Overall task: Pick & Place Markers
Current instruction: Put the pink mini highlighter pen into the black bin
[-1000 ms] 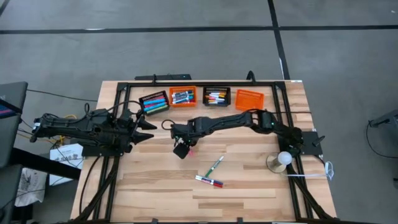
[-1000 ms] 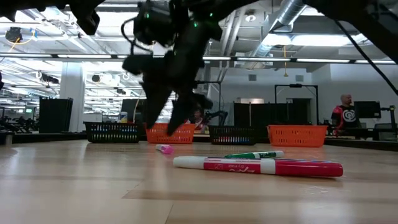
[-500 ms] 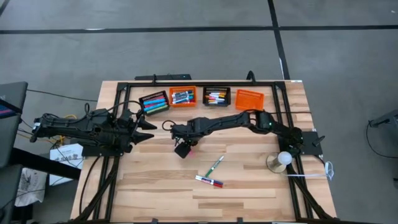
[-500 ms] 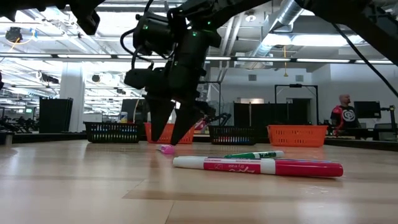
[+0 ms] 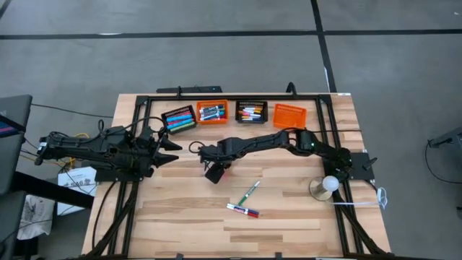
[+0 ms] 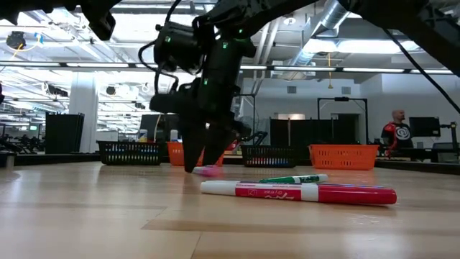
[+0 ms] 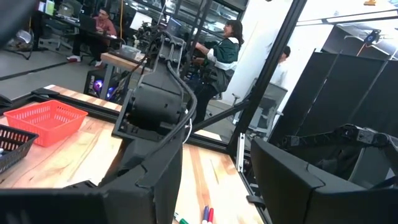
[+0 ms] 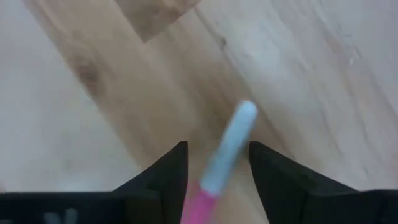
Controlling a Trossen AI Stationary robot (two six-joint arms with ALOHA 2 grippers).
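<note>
A wooden desk (image 5: 289,217) seen from above, with two dark robot arms. The right pincer (image 5: 214,173), just left of the frame's centre, has come down over the last second until its tips nearly touch the wood, straddling a pink marker (image 8: 225,155) that lay beside it a moment ago. Its fingers (image 8: 165,180) have also drawn closer together, though a gap still shows on each side of the marker, so the pick-up looks begun but no hold is made yet. From the wrist, the marker lies flat between the two fingers, its pale blue end pointing away from them. In the level view, it shows as a pink tip at the pincer's foot.

The left pincer (image 5: 167,149) waits at centre left, fingers apart and empty.

Below centre lie a green marker (image 5: 250,192) and a red one (image 5: 242,211). Along the top, four small baskets (image 5: 289,115) stand in a row, three holding more markers.
</note>
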